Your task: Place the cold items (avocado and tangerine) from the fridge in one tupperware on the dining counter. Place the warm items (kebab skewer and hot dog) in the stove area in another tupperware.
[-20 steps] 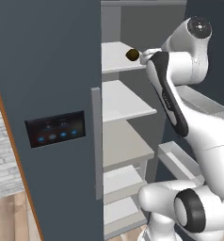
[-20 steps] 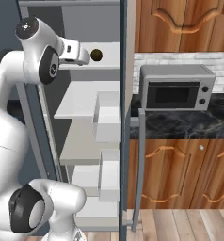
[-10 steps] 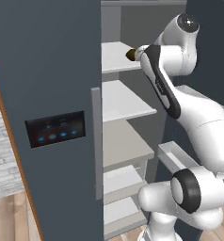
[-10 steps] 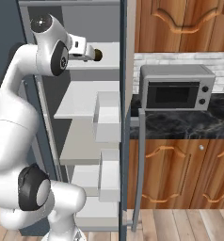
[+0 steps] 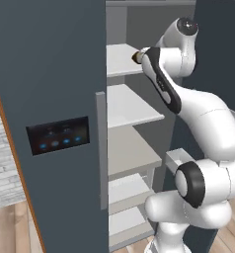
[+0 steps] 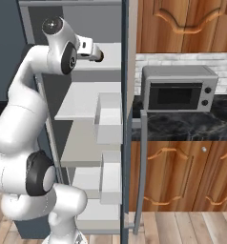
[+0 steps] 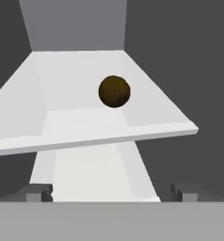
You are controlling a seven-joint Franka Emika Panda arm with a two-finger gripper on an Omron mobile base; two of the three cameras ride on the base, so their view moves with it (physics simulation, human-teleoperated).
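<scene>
The avocado [image 7: 114, 92], a dark brown ball, lies on the fridge's top white shelf [image 7: 81, 122], a little right of the middle. My gripper [image 7: 113, 193] is open, its fingertips [image 7: 38, 192] spread wide in front of the shelf's front edge, short of the avocado and touching nothing. From the right base view the avocado [image 6: 99, 56] sits just past my hand [image 6: 87, 47]. In the left base view the avocado [image 5: 137, 58] peeks out beside my forearm. The tangerine, kebab skewer, hot dog and tupperware are out of view.
The open grey fridge door [image 5: 50, 123] with its panel stands to the left. Lower shelves [image 5: 129, 106] step down below. Door bins [image 6: 108, 124] hang on the right door. A microwave [image 6: 180, 90] sits on the dark counter [image 6: 191, 126] above wooden cabinets.
My arm has swung in towards the fridge and its elbow has risen. My hand now sits closer to the top shelf and the avocado. The avocado has not moved.
</scene>
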